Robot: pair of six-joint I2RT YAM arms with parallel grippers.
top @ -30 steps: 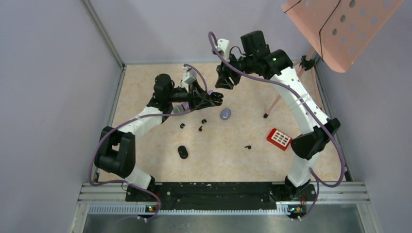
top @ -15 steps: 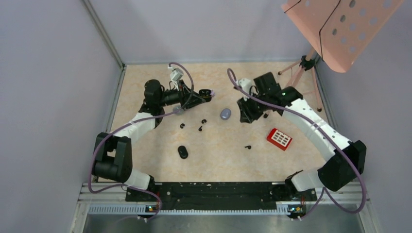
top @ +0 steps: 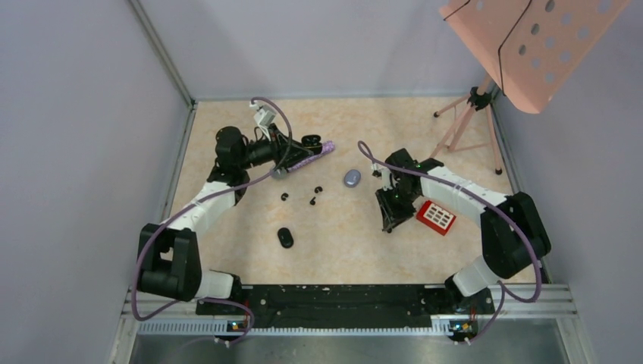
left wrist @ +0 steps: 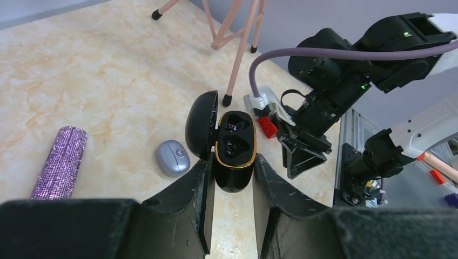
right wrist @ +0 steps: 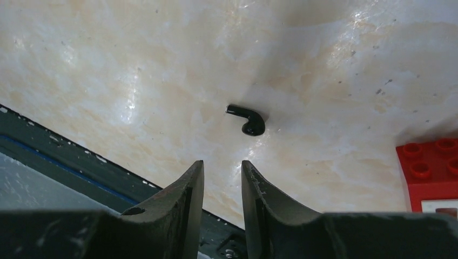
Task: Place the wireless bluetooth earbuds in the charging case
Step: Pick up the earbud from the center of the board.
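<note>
Your right gripper (right wrist: 222, 164) hangs low over the marbled table (right wrist: 135, 65), fingers slightly apart and holding nothing. One black earbud (right wrist: 251, 121) lies just beyond the tips, with a red brick (right wrist: 432, 167) nearby. Your left gripper (left wrist: 232, 161), reaching level above the table, is clamped on the black charging case (left wrist: 235, 141), whose lid stands open. A grey oval case (left wrist: 173, 157) and a glitter microphone (left wrist: 59, 162) lie beyond it.

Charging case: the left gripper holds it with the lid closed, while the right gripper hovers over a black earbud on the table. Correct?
No: the charging case in the left gripper has its lid open, as the left wrist view shows. The right gripper does hover over a black earbud on the table.
</note>
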